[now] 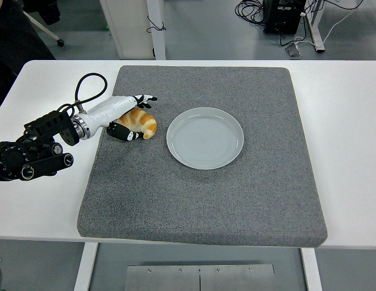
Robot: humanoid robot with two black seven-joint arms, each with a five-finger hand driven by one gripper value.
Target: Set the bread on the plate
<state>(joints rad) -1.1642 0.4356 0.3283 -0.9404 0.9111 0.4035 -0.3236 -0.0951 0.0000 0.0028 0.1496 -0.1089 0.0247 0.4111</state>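
A golden croissant (145, 124) lies on the grey mat (206, 200), just left of an empty pale blue plate (205, 138). My left hand (142, 117) comes in from the left edge and closes around the bread. Its white-backed fingers (147, 99) curl over the far side of the croissant, and the black thumb (124, 134) presses against the near side. The bread looks to be resting on the mat, a short gap from the plate's left rim. My right arm is out of view.
The mat covers most of the white table (345, 121). A black cable (85, 85) loops above my left forearm. A person in dark clothing (12, 36) stands at the top left corner. Table legs and cables show on the floor beyond.
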